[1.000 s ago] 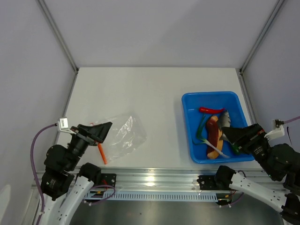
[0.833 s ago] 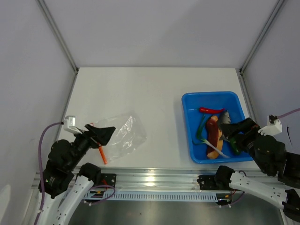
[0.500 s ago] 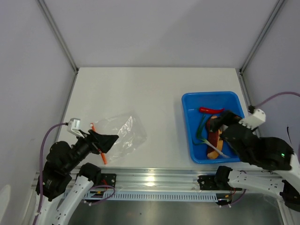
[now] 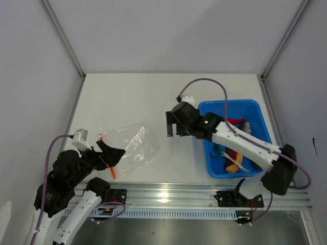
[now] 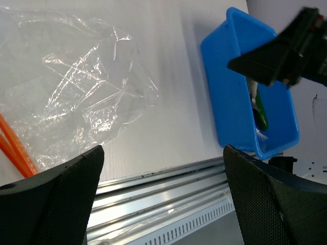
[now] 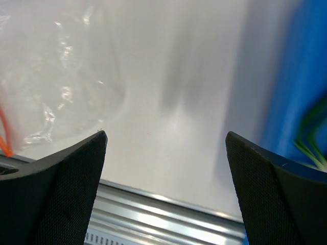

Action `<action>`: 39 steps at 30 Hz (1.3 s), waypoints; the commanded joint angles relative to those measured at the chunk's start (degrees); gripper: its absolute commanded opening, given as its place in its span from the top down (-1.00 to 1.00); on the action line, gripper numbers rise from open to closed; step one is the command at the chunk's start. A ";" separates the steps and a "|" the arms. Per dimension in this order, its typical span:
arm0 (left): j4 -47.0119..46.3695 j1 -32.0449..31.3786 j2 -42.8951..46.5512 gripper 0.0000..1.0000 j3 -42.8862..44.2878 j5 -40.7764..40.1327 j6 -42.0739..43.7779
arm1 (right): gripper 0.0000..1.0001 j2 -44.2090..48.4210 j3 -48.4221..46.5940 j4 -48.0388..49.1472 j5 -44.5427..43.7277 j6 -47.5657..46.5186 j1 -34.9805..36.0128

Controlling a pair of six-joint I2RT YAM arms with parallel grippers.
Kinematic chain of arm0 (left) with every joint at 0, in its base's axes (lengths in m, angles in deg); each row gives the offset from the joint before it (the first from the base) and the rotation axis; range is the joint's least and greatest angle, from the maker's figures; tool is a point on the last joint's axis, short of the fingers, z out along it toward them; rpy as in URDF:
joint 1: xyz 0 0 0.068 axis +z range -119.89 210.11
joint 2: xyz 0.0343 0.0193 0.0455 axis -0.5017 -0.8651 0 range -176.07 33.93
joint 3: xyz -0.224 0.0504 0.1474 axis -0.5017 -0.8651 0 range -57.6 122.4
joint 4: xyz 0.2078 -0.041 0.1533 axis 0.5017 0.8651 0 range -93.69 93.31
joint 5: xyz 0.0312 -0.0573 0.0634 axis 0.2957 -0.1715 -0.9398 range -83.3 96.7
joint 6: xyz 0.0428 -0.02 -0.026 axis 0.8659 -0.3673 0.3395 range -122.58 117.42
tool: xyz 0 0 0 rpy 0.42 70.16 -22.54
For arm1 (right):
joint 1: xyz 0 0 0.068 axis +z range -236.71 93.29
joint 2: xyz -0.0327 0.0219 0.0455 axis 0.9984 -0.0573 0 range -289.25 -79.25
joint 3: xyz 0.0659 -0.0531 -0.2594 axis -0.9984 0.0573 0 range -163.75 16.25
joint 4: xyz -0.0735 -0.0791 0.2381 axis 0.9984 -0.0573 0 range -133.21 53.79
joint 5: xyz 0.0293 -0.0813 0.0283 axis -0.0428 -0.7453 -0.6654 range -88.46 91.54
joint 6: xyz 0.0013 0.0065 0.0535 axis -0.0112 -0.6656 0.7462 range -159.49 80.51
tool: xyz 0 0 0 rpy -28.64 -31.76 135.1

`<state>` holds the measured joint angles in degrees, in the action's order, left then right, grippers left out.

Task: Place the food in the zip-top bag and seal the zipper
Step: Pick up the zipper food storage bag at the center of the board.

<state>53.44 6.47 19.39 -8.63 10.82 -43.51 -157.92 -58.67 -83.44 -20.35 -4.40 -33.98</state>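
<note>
The zip-top bag [image 4: 134,145] lies flat and crinkled at the table's front left, its orange-red zipper [image 4: 111,167] along its left side. My left gripper [image 4: 116,153] hovers open over the bag's zipper end, holding nothing. In the left wrist view the bag [image 5: 71,87] and the zipper [image 5: 14,148] lie ahead of the open gripper [image 5: 162,153]. My right gripper [image 4: 175,128] hangs open above bare table between the bag and the blue tray [image 4: 230,103]. Food rests in the tray: a red chili [image 4: 236,121], a sausage in a yellow bun [image 4: 232,167], green onion [image 4: 219,149], partly hidden by the right arm.
The right arm reaches diagonally across the tray. An aluminium rail [image 4: 168,194] runs along the near table edge. The right wrist view shows its gripper [image 6: 166,135], the bag [image 6: 51,76] at left and the tray [image 6: 299,76] with green onion [image 6: 312,133] at right.
The right arm swung down from beside the tray's near right corner and reached left across it; its gripper now hangs left of the tray. The left gripper shifted slightly over the bag's zipper end.
</note>
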 commanded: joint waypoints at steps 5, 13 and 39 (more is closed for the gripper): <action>2.64 -0.18 7.42 -0.98 1.21 -2.01 -0.29 | -0.98 -19.75 -7.35 17.23 13.53 -6.61 1.24; 4.22 -0.18 6.90 -0.97 2.88 -2.19 0.41 | -0.80 -32.50 -6.47 26.56 25.71 -7.67 0.36; -2.63 -0.18 0.75 -0.89 5.08 -1.75 2.96 | 1.00 -0.35 3.72 29.65 46.39 -8.55 -22.02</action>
<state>53.81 6.45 21.07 -5.86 9.81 -42.50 -162.73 -55.98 -51.79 18.08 -11.57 -50.44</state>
